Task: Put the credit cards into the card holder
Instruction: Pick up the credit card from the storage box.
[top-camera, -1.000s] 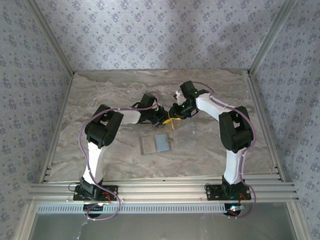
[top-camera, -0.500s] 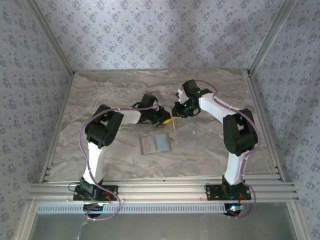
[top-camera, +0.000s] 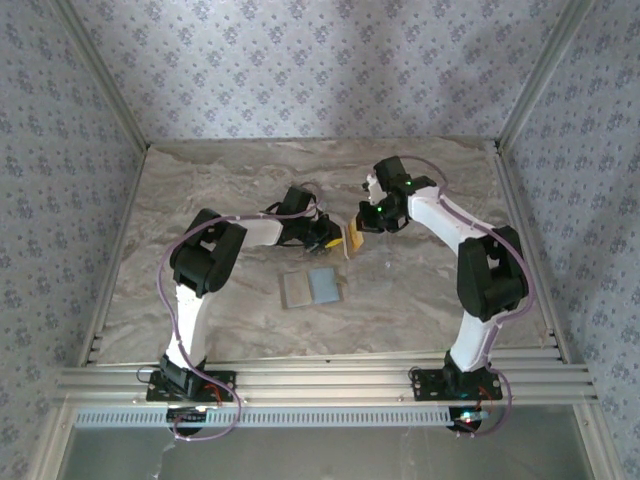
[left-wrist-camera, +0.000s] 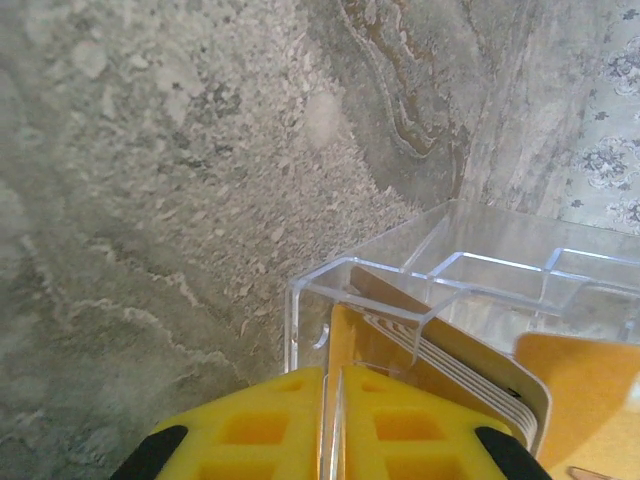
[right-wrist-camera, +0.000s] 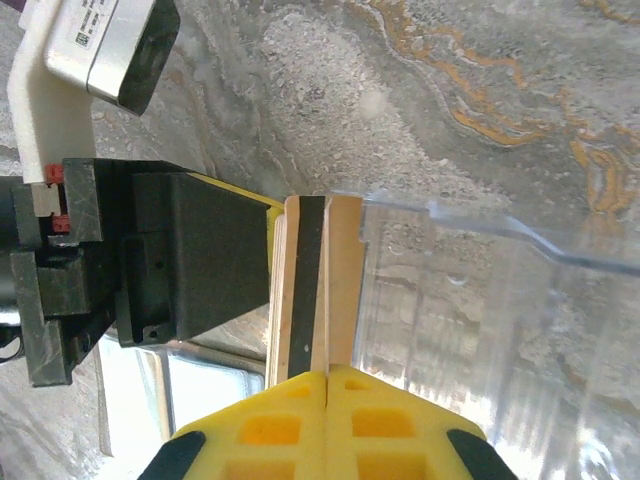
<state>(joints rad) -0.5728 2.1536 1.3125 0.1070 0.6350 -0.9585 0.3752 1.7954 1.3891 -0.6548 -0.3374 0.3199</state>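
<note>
The card holder (top-camera: 312, 288) lies open and flat on the table, gray with a paler half, in front of both grippers. My left gripper (top-camera: 328, 237) (left-wrist-camera: 330, 372) is shut on the wall of a clear plastic box (left-wrist-camera: 300, 305) that holds a stack of yellow-orange credit cards (left-wrist-camera: 455, 370). My right gripper (top-camera: 363, 222) (right-wrist-camera: 328, 372) is shut on one credit card (right-wrist-camera: 345, 280) (top-camera: 353, 240) with a black stripe. That card stands beside the clear box (right-wrist-camera: 470, 320), close to the left gripper's black body (right-wrist-camera: 190, 260).
The marble-patterned tabletop (top-camera: 200, 210) is bordered by wallpapered walls and a metal rail (top-camera: 320, 380) at the near edge. Both arm bases stand on that rail. The two grippers work within a hand's width of each other behind the holder.
The right gripper has shut on a card and shifted right and back from the left gripper, its elbow swinging right. More of the orange card now shows. The left gripper stays put.
</note>
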